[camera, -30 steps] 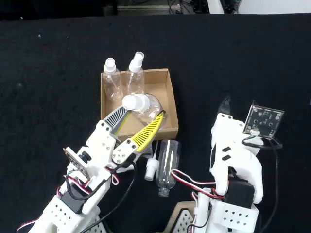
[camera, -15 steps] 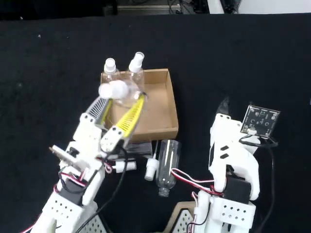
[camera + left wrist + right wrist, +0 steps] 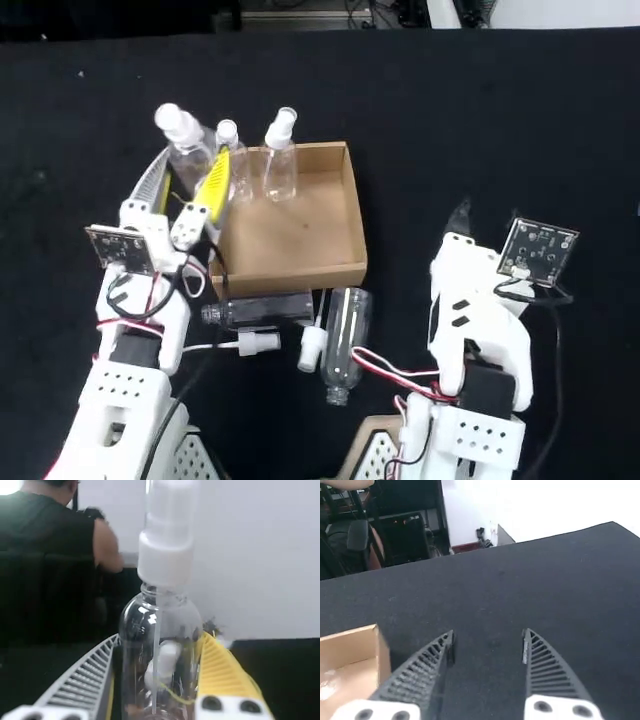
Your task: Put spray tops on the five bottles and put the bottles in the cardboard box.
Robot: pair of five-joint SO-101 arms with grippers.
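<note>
My left gripper is shut on a clear bottle with a white spray top, held upright just outside the far left corner of the cardboard box. In the left wrist view the held bottle stands between the grey and yellow fingers, its spray top above. Two capped bottles stand in the box along its far wall. Two uncapped bottles lie on the table in front of the box, with two loose spray tops beside them. My right gripper is open over bare black cloth.
The right arm stands right of the box with its camera board sticking out. A corner of the box is in the right wrist view. Black cloth covers the table around the box.
The left arm swung the held bottle from above the middle of the box to the left, past the box's far left corner. The lying bottle and top it covered are now uncovered. The right arm stayed still.
</note>
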